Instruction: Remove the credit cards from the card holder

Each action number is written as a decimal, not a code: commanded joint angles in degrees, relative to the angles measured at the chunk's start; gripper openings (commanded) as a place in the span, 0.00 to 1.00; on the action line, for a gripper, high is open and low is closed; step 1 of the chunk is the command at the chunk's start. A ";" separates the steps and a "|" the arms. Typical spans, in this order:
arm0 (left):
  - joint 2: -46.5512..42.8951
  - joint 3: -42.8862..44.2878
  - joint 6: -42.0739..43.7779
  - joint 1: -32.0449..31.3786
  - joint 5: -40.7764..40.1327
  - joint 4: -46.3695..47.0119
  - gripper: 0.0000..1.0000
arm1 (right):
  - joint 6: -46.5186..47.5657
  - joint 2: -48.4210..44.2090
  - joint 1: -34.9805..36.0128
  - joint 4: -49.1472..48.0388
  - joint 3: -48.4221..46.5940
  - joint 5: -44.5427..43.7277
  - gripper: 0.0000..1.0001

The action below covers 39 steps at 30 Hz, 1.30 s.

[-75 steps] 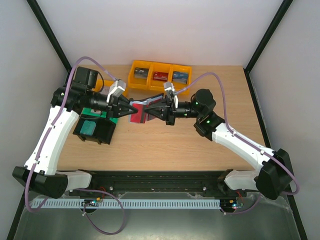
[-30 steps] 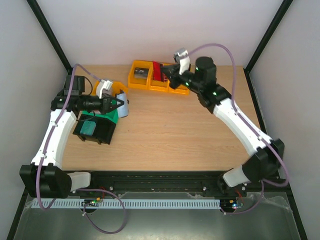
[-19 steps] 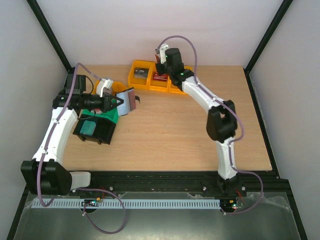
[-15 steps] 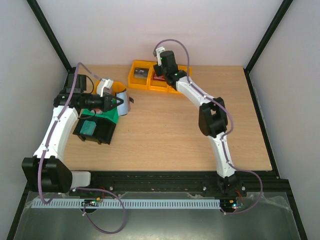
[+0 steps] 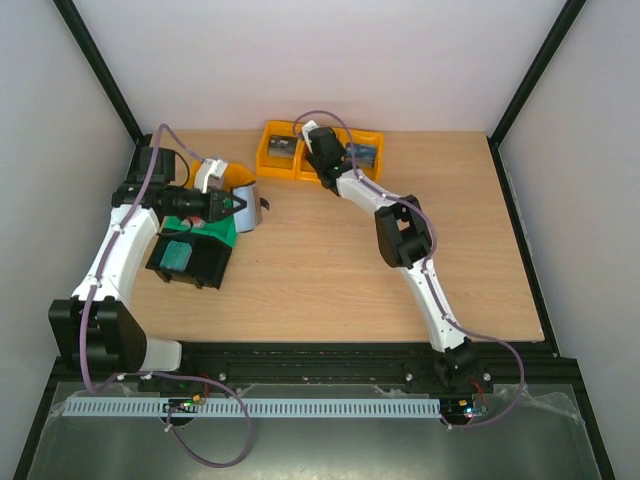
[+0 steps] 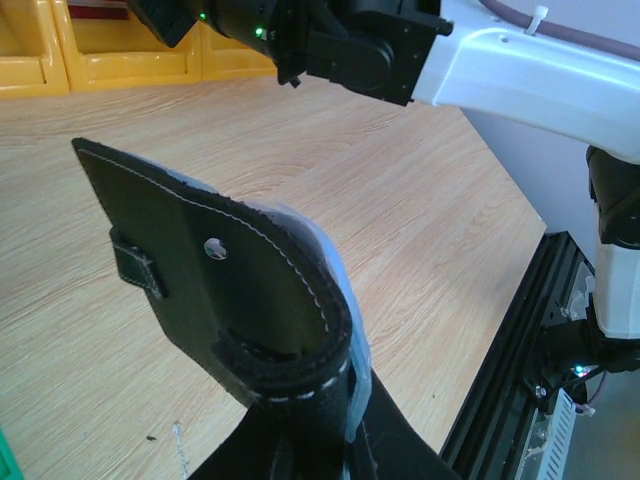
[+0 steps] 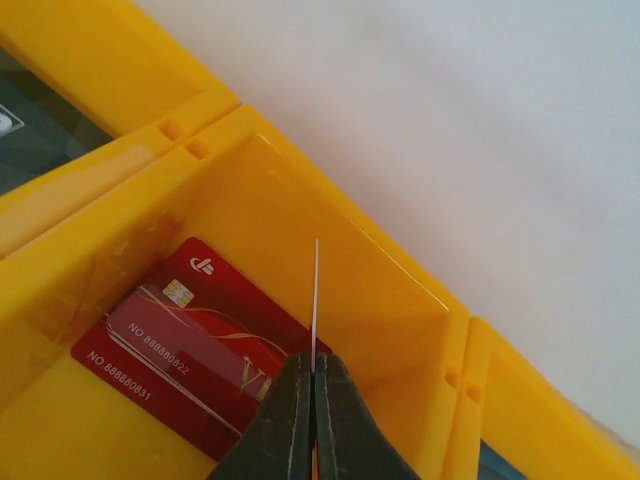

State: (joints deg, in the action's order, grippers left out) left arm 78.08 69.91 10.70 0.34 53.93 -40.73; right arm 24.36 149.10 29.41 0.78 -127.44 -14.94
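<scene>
Card holder (image 6: 240, 300) first: it's held up off the desk (image 5: 330, 270), right beside the small yellow bin (image 7: 300, 190) on the left arm's side. The left fingers (image 6: 290, 462) are clamped on its lower end. The flap curls over and the clear pocket edge peeks out along one side. I can't tell whether any cards are left inside, from the black outside and the pale pocket side.

The right fingers (image 7: 308, 390) are over at the yellow bin, pinched tight on a credit card (image 7: 315, 300). It stands edge-on above the middle compartment, so all you see is a thin line (colour unknown). Two red cards (image 7: 190, 350) already lie flat on that compartment's floor, right under them.

What I'd worry about:

- The credit card looks gripped only by its near end and stands upright. If it's let go like that, it could tip against the yellow bin's back wall and stay leaning. It could also flip over the divider into the next compartment.
- If the right fingers go lower before opening, they might drag or shove the red cards.
- The card holder hangs from one end only. A quick swing of that arm could make the leather slip, or shake anything left in the pockets onto the desk instead of into the yellow bin.
</scene>
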 commanded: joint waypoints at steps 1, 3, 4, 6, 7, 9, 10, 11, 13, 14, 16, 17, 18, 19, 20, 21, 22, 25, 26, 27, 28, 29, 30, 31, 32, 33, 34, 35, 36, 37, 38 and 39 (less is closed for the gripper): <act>0.70 1.26 1.27 0.44 1.31 -0.81 0.02 | 9.87 3.44 0.91 -7.85 -2.45 -7.85 0.02; 0.92 1.28 1.43 0.53 1.45 -1.03 0.02 | 12.08 4.72 1.00 -10.19 -2.54 -10.22 0.02; 1.10 1.35 1.55 0.58 1.55 -1.10 0.02 | 13.17 5.35 0.98 -11.09 -2.49 -11.20 0.02; 1.28 1.37 1.68 0.67 1.61 -1.23 0.02 | 15.38 6.31 1.15 -13.02 -2.09 -13.19 0.02; 1.40 1.45 1.69 0.71 1.65 -1.28 0.02 | 16.19 6.71 1.17 -13.97 -1.96 -13.91 0.02; 1.56 1.52 1.78 0.80 1.83 -1.41 0.02 | 17.26 7.68 1.16 -15.59 -2.02 -14.51 0.11; 1.55 1.54 1.78 0.89 1.82 -1.39 0.02 | 17.79 8.24 1.15 -16.17 -2.03 -14.46 0.18; 1.56 1.55 1.78 0.89 1.87 -1.45 0.02 | 18.16 8.70 1.13 -16.85 -1.99 -14.42 0.22; 1.44 1.55 1.93 1.04 1.84 -1.59 0.02 | 18.28 9.50 1.18 -17.75 -2.36 -14.54 0.26; 1.43 1.55 2.02 1.11 1.92 -1.63 0.02 | 18.14 9.87 1.13 -17.99 -2.54 -14.59 0.30; 1.45 1.55 2.12 1.31 1.98 -1.68 0.02 | 17.78 9.98 1.17 -18.42 -2.70 -14.57 0.36; 1.59 1.55 2.13 1.40 2.12 -1.72 0.02 | 17.59 10.04 1.14 -18.44 -2.73 -14.59 0.40; 1.68 1.55 2.13 1.42 2.13 -1.65 0.02 | 17.45 9.84 1.16 -18.40 -2.81 -14.67 0.45; 1.75 1.59 2.14 1.42 2.11 -1.64 0.02 | 17.21 9.61 1.13 -18.19 -2.93 -14.71 0.49; 1.79 1.55 2.13 1.42 2.21 -1.63 0.02 | 16.87 9.22 1.17 -17.88 -3.17 -14.84 0.53; 1.81 1.50 2.09 1.46 2.22 -1.63 0.02 | 16.52 8.84 1.11 -17.50 -3.56 -14.93 0.57; 1.86 1.50 2.13 1.47 2.23 -1.62 0.02 | 16.31 8.30 1.09 -16.97 -3.87 -14.76 0.60; 1.73 1.46 2.13 1.51 2.38 -1.70 0.02 | 15.60 6.50 1.07 -15.16 -4.39 -12.35 0.70; 1.66 1.48 2.13 1.51 2.39 -1.72 0.02 | 15.10 5.91 1.00 -14.16 -4.54 -11.44 0.73; 1.65 1.46 2.25 1.51 2.43 -1.79 0.02 | 14.38 5.32 1.00 -13.34 -4.57 -10.84 0.76; 1.52 1.46 2.30 1.52 2.54 -1.81 0.02 | 13.61 4.89 0.94 -12.62 -4.68 -10.64 0.79; 1.51 1.46 2.38 1.51 2.61 -1.89 0.02 | 13.07 4.71 0.73 -12.14 -4.93 -10.37 0.82; 1.54 1.46 2.40 1.51 2.68 -1.90 0.02 | 12.78 4.68 0.53 -11.90 -5.27 -10.23 0.85; 1.43 1.46 2.40 1.51 2.75 -1.89 0.02 | 12.78 4.68 0.34 -11.91 -5.43 -10.20 0.86; 1.33 1.46 2.37 1.51 2.73 -1.90 0.02 | 13.00 4.81 0.02 -11.85 -5.38 -10.08 0.86; 1.30 1.46 2.39 1.51 2.70 -1.90 0.02 | 13.26 4.92 -0.15 -11.49 -5.32 -9.96 0.85; 1.25 1.46 2.40 1.51 2.71 -1.97 0.02 | 13.46 4.95 -0.37 -11.20 -5.17 -9.98 0.80; 1.18 1.45 2.40 1.57 2.75 -2.03 0.02 | 13.44 5.05 -0.51 -11.09 -4.86 -10.18 0.74; 1.11 1.52 2.46 1.59 2.71 -2.07 0.02 | 13.29 5.08 -0.64 -11.14 -4.51 -10.44 0.69; 1.14 1.54 2.48 1.67 2.74 -2.01 0.02 | 13.10 5.09 -0.74 -10.97 -4.35 -10.55 0.64; 1.13 1.55 2.48 1.73 2.71 -2.06 0.02 | 13.12 5.13 -0.75 -10.93 -4.24 -10.61 0.60; 1.13 1.45 2.43 1.76 2.74 -1.97 0.02 | 13.17 5.18 -0.76 -10.89 -4.15 -10.63 0.57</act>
State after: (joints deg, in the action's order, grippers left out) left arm 79.61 70.04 12.40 1.54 54.70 -41.95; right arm 38.11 156.86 29.32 -12.12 -130.78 -25.04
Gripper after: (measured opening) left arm 0.076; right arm 0.620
